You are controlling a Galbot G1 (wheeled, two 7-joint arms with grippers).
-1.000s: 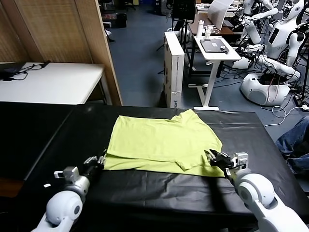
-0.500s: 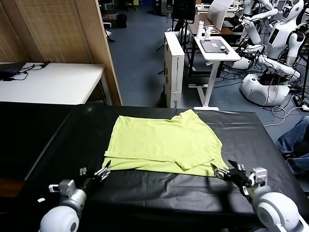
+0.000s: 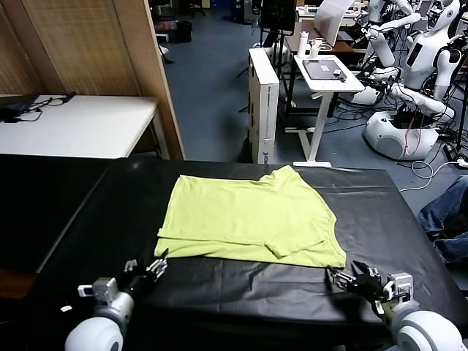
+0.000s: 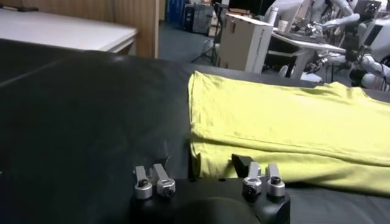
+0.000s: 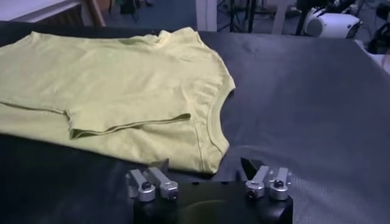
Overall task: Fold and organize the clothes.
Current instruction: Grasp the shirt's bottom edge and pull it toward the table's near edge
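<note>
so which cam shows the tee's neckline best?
Right wrist view: the T-shirt lies close, its ribbed neckline curving along the right edge. The head view shows the whole shirt, with the neck only as an edge by the right corner. The left wrist view shows the opposite folded side, no neck.

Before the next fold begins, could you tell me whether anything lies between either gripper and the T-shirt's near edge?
Nothing visible does. The left gripper and right gripper both sit just off the near edge of the T-shirt, with only bare black table cover between them and the cloth.
</note>
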